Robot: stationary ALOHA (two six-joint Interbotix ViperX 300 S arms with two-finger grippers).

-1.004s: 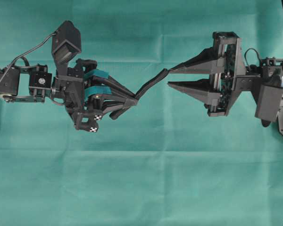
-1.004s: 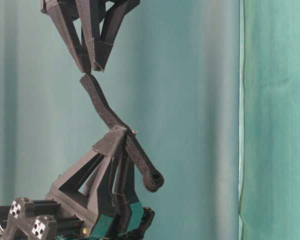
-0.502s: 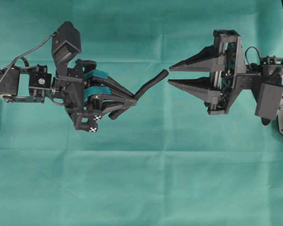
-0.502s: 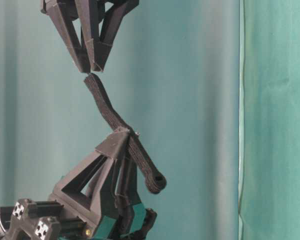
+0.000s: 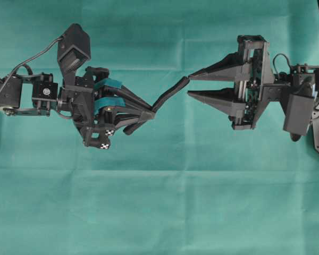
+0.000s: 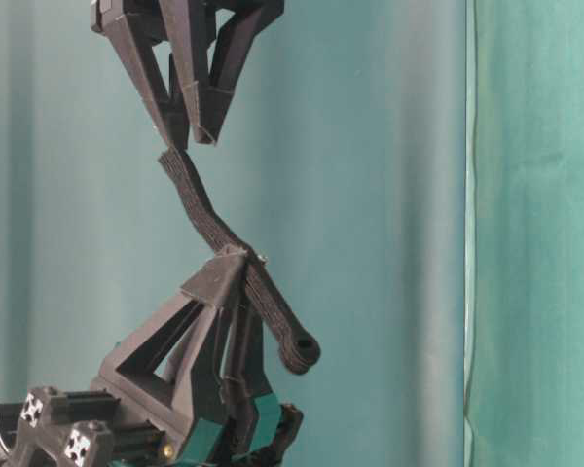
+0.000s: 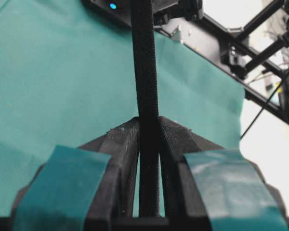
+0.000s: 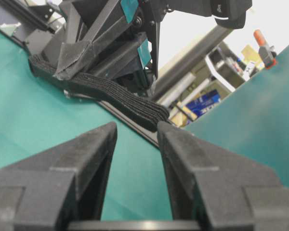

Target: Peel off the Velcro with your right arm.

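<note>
The Velcro (image 5: 170, 91) is light, thin and floppy, bending in midair between the arms; the left gripper (image 5: 149, 114) clamps its middle, the rounded end sticking out behind. The right gripper (image 5: 189, 86) stands parted and grasps nothing, one fingertip (image 8: 160, 129) touching the free end. That end looks the best hold, pinched flat and firmly, since the fuzzy strip will likely flex away.

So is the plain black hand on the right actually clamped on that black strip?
No: the right hand's fingers stand apart, and the strip's free end only meets one fingertip.
</note>
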